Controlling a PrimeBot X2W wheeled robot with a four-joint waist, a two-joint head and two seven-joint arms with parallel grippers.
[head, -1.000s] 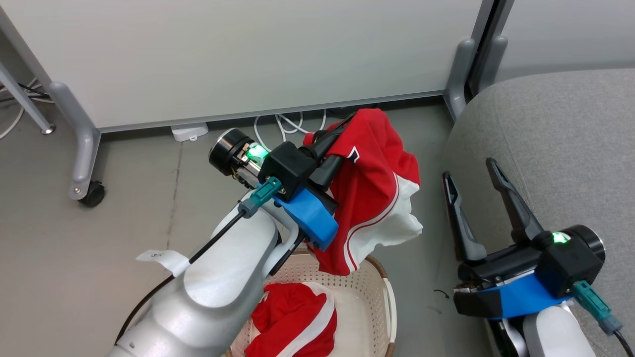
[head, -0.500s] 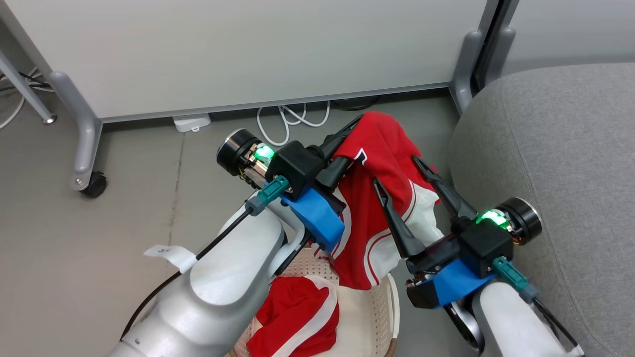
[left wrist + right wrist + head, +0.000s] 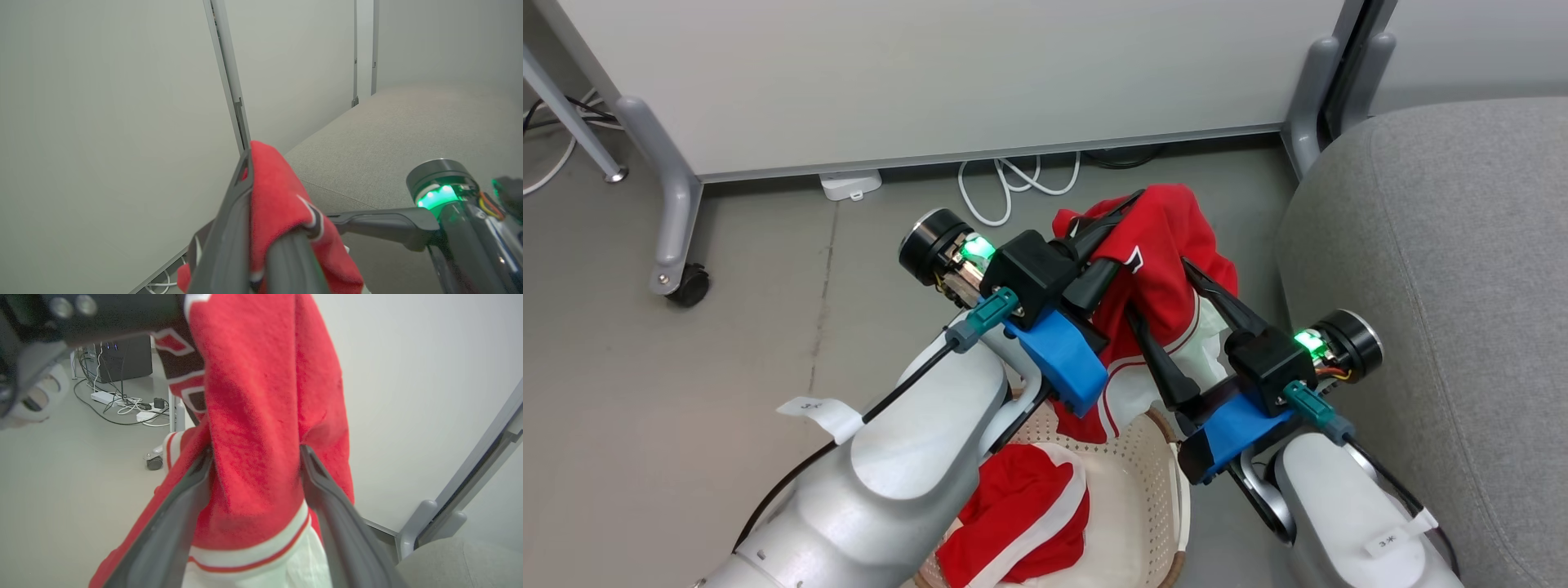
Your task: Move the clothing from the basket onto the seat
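Note:
My left gripper (image 3: 1123, 224) is shut on a red garment with white panels (image 3: 1168, 237), which hangs above the cream basket (image 3: 1176, 490). My right gripper (image 3: 1158, 287) is open, with one finger on each side of the hanging cloth. In the right wrist view the red garment (image 3: 261, 396) fills the gap between the spread fingers (image 3: 196, 477). In the left wrist view the garment (image 3: 273, 192) drapes over my shut left gripper (image 3: 269, 196). A second red and white garment (image 3: 1021, 514) lies in the basket. The grey seat (image 3: 1462, 245) is at the right.
A white partition panel stands behind on grey legs, one with a caster (image 3: 686, 286). White cables (image 3: 1013, 184) and a power strip (image 3: 849, 184) lie on the floor beneath it. Open grey floor stretches to the left of the basket.
My right gripper has swung left from beside the seat, and its open fingers now straddle the hanging garment. The left gripper keeps its hold. The head view has shifted slightly.

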